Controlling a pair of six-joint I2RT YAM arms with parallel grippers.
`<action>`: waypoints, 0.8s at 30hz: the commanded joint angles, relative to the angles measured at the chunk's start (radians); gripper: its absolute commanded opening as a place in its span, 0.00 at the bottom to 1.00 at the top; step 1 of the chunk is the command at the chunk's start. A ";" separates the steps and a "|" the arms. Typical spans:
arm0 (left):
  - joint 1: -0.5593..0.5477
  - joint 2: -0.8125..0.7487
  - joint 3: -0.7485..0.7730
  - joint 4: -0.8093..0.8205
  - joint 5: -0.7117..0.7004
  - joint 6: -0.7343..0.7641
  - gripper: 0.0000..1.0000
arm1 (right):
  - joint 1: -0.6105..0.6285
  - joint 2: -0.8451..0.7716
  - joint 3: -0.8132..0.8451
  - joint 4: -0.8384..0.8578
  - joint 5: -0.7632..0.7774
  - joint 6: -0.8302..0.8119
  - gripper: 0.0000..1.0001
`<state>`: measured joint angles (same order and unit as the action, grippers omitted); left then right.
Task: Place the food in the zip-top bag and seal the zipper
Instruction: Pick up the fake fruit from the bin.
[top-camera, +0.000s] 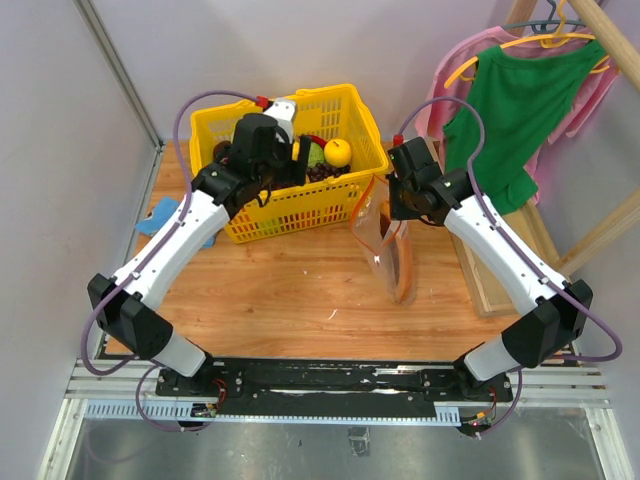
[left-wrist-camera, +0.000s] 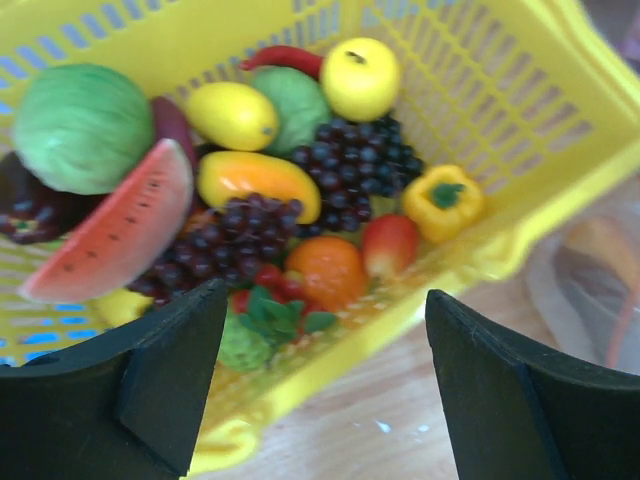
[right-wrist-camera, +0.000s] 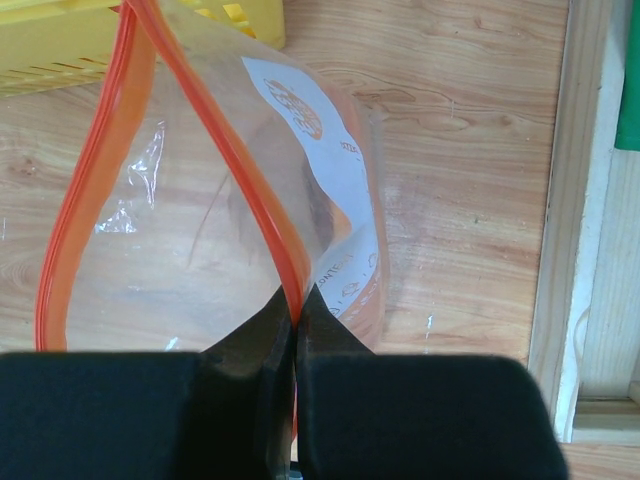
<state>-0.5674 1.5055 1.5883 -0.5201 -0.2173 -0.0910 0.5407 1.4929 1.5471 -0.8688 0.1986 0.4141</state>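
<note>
Left arm extended forward, left gripper (left-wrist-camera: 325, 305) wide open and empty above yellow lattice plastic basket (left-wrist-camera: 520, 90) containing red toy watermelon slice (left-wrist-camera: 110, 240). Right arm bent inward, right gripper (right-wrist-camera: 296, 318) pinched closed on clear plastic zip-top bag (right-wrist-camera: 200, 240) at its red-orange zipper strip (right-wrist-camera: 250, 185), beside basket on wooden table (top-camera: 300, 290).

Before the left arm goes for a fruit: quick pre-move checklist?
1. Left tool open: ok, nothing between its fingers.
2. Left tool over the yellow basket: ok, watermelon slice in view below.
3. Right tool shut on zipper: ok, pinching the orange strip.
4. Zip-top bag mouth open: ok, the strip's two sides stand apart.
5. Bag contents: not ok, nothing seen inside.
6. Slider tab position: cannot tell, not visible.
</note>
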 joint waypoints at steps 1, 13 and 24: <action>0.094 0.053 0.043 -0.020 0.010 0.120 0.85 | 0.002 0.004 0.025 -0.001 -0.003 -0.006 0.01; 0.288 0.362 0.283 -0.081 0.075 0.227 0.87 | 0.002 0.015 0.037 -0.033 -0.027 -0.011 0.01; 0.354 0.557 0.414 -0.136 0.151 0.253 0.79 | 0.002 0.023 0.038 -0.033 -0.026 -0.012 0.01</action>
<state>-0.2249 2.0430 1.9678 -0.6281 -0.1230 0.1394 0.5407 1.5047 1.5494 -0.8837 0.1665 0.4133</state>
